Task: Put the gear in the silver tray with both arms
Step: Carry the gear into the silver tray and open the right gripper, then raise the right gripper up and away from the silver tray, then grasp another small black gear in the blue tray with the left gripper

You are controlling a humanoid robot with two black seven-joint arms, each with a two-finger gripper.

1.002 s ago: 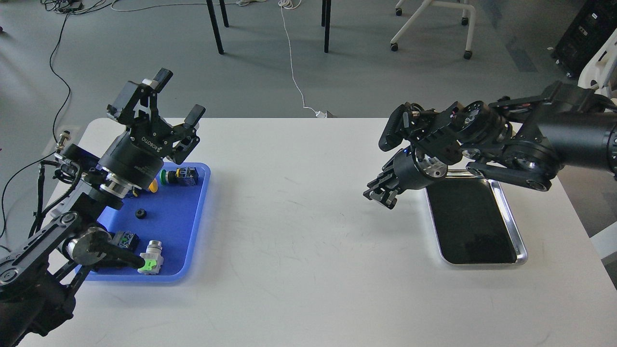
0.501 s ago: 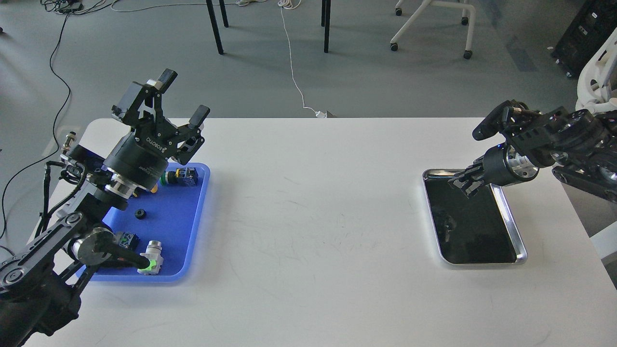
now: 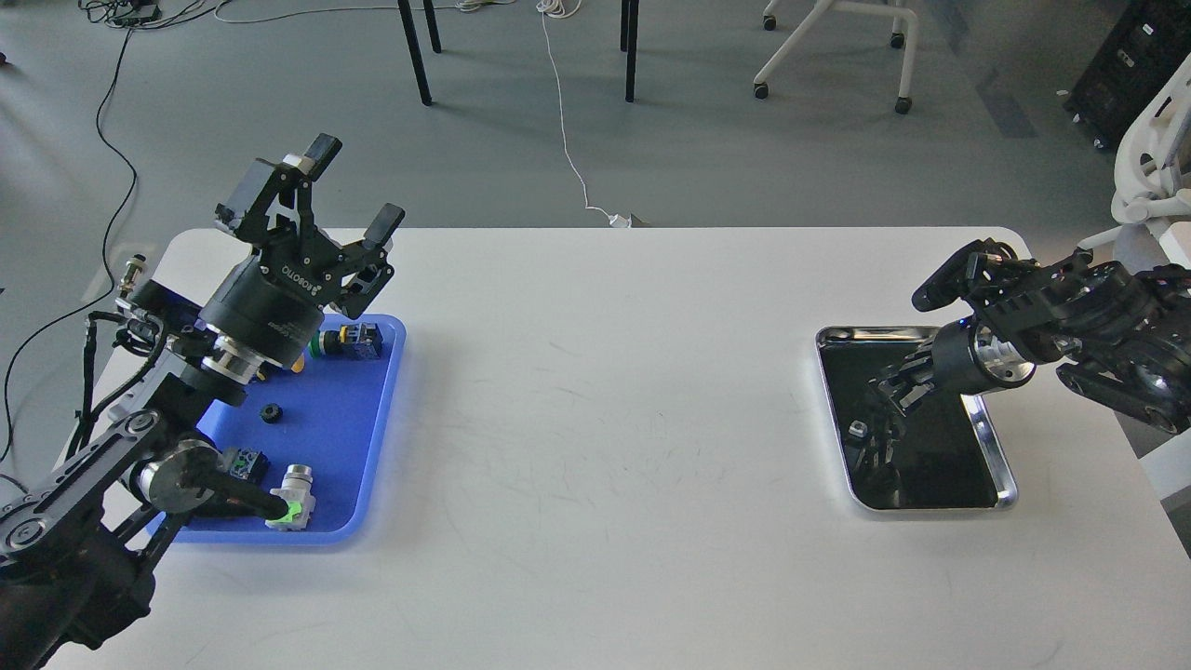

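The silver tray [image 3: 994, 447] lies on the right side of the white table. My right gripper [image 3: 895, 384] hangs low over the tray's far half, pointing left and down. Its dark fingers blend with the dark floor and their reflection, so I cannot tell their state or whether they hold anything. A small pale speck [image 3: 858, 429] shows on the tray floor below the fingers. My left gripper [image 3: 354, 184] is open and empty, raised above the far edge of the blue tray [image 3: 372, 447]. A small black gear-like ring [image 3: 271, 413] lies in the blue tray.
The blue tray also holds a green-and-yellow push button [image 3: 349, 341], a grey part with a green tip [image 3: 292, 499] and a small dark block [image 3: 244, 461]. My left arm's elbow overhangs the tray's near left. Chairs and cables lie on the floor beyond the table.
My right arm has swung from the table's middle to the right and lowered its gripper over the silver tray. The left gripper has barely moved.
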